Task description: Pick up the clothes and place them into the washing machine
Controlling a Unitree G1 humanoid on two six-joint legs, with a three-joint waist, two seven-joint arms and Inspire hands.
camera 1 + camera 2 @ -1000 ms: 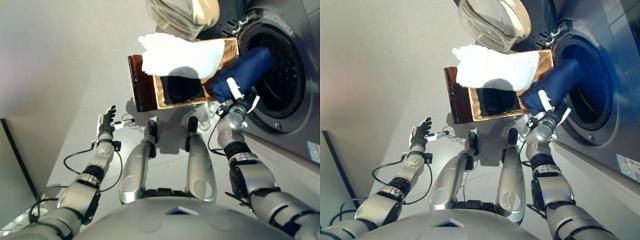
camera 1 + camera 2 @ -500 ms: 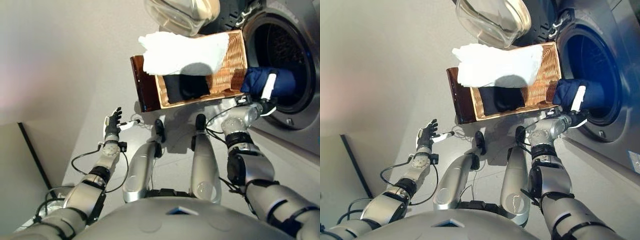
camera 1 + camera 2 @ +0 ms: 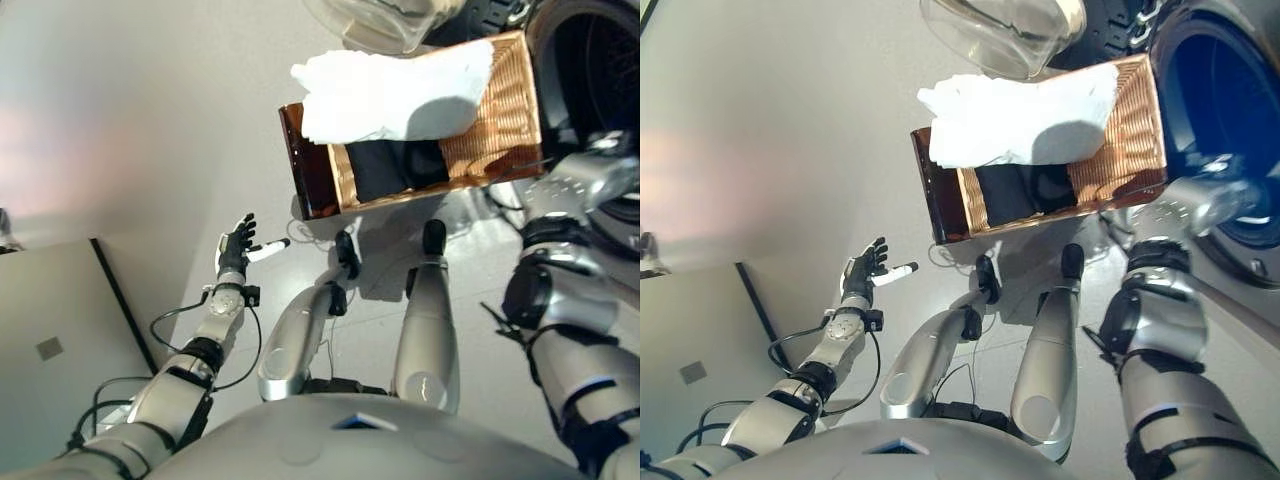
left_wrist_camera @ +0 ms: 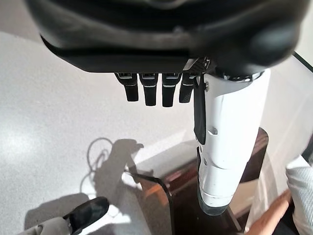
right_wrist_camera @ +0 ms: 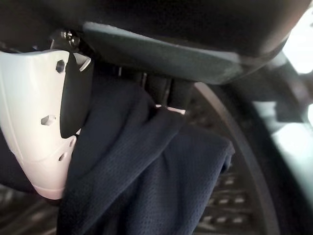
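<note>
A shallow wicker basket [image 3: 525, 110] rests on a dark brown box [image 3: 305, 165] beside the washing machine's open drum [image 3: 1230, 90]. A white cloth [image 3: 390, 95] hangs over the basket's far rim and a black cloth [image 3: 395, 168] lies inside it. My right arm [image 3: 1185, 205] reaches into the drum. In the right wrist view my right hand [image 5: 44, 122] is curled on a dark blue garment [image 5: 146, 181] inside the perforated drum [image 5: 244, 161]. My left hand [image 3: 238, 245] is open and empty above the floor, left of the box; its straight fingers [image 4: 154, 90] show in its wrist view.
The machine's round glass door [image 3: 1000, 30] hangs open above the basket. A flat grey panel [image 3: 50, 340] lies on the floor at the lower left. The brown box [image 4: 195, 191] also shows past my left hand.
My right hand has carried the blue garment from the drum's mouth further into the drum. The camera has shifted. My left hand has kept its pose.
</note>
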